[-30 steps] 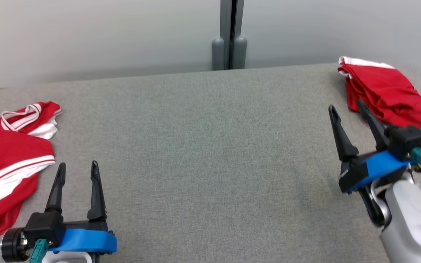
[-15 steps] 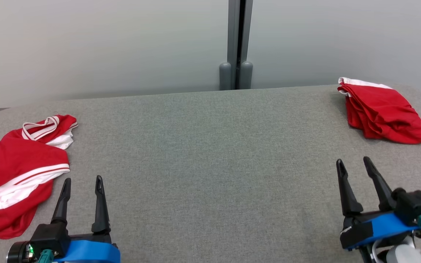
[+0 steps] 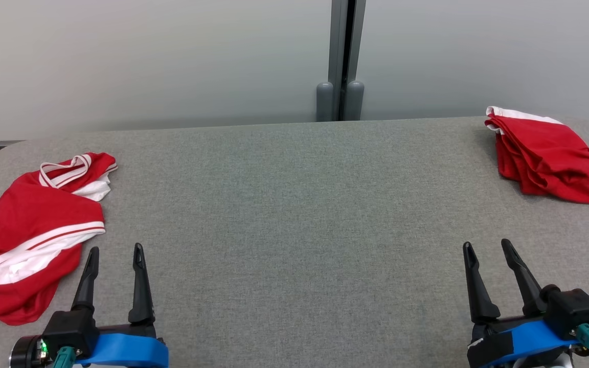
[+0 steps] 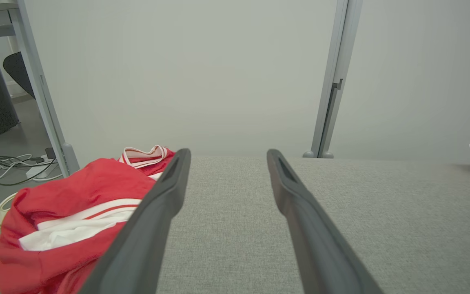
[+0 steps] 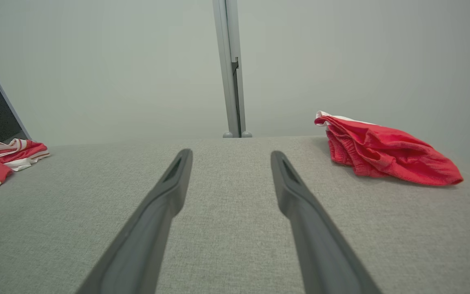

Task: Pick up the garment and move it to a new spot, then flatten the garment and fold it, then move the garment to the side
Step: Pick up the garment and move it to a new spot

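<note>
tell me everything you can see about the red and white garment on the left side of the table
The red and white garment is a crumpled heap of soft, thin-looking red fabric, with white bands edged by thin red stripes and a striped white-trimmed opening at its far end. It lies unfolded near the left edge of the grey fabric-covered table and rests only on that surface. The left gripper stands open just beside it, not touching it.

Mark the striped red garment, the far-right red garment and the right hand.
striped red garment (image 3: 34,212): head view, red panel above the white stripes.
far-right red garment (image 3: 555,158): head view, middle of its top layer.
right hand (image 3: 486,244): head view, midway between its fingertips.
</note>
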### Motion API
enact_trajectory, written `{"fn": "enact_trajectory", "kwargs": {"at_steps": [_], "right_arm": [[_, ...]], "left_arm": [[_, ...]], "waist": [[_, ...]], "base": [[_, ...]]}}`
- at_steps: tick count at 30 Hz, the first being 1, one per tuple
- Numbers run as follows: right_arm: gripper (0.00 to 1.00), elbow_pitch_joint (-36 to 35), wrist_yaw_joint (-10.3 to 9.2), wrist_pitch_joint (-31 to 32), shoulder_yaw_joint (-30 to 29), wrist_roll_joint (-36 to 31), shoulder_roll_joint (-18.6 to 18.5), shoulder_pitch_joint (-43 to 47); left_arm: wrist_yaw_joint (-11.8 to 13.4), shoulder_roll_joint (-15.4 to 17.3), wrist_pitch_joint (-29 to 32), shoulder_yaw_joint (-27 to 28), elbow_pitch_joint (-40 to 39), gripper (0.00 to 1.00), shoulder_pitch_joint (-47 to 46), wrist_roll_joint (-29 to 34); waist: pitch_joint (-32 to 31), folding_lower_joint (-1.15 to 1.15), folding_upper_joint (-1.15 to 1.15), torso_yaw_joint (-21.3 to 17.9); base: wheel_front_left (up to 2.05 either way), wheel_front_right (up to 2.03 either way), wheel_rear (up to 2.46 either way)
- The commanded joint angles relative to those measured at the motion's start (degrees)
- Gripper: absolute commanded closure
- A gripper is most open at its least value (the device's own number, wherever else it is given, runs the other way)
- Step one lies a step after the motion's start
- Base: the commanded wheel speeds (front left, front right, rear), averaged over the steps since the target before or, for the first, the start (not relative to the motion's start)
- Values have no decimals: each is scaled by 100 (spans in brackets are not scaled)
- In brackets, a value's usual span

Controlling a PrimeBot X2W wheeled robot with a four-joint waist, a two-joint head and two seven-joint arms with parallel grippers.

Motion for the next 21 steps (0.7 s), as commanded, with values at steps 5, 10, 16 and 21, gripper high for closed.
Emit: {"fn": "enact_trajectory", "kwargs": {"at_steps": [5,10,16,21], "right_arm": [[0,-12,1,19,-19,-48,29,73],[0,0,1,36,-4,-47,33,105],[0,-34,1,43,60,-56,31,103],[0,-47,1,46,100,-35,31,65]], "left_arm": [[41,-1,-17,14,3,0,-80,44],[56,-3,-17,47,-9,0,-73,44],[96,-1,-17,162,-34,0,-133,23],[121,0,-17,175,-89,0,-99,55]], "waist": [[6,0,0,46],[7,0,0,125],[65,0,0,360],[131,0,0,579]], "base": [[0,0,0],[0,0,0],[0,0,0],[0,0,0]]}}
